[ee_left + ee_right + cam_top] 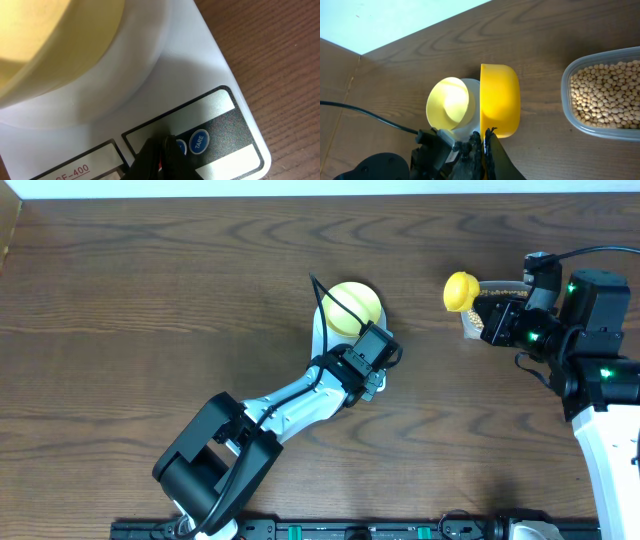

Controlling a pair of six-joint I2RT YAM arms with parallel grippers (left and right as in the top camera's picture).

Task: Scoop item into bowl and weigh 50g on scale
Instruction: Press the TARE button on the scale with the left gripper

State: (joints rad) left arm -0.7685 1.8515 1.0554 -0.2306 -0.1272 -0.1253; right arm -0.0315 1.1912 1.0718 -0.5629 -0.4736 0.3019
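The pale yellow-green bowl (352,308) stands on the white scale (318,332), which my left arm mostly covers from above. In the left wrist view my left gripper (167,150) is shut and empty, its tips on the round button beside the TARE button (199,141) on the scale (190,65), with the bowl (50,40) just beyond. My right gripper (484,137) is shut on the handle of a yellow scoop (500,100), held above the table between the bowl (450,105) and the clear tub of beans (605,95). The scoop's inside shows from above.
From above, the right gripper (495,305) and the scoop (460,290) hang over the tub (468,328) at the right. A black cable (322,292) runs past the bowl. The left gripper (362,360) sits mid-table on the white scale.
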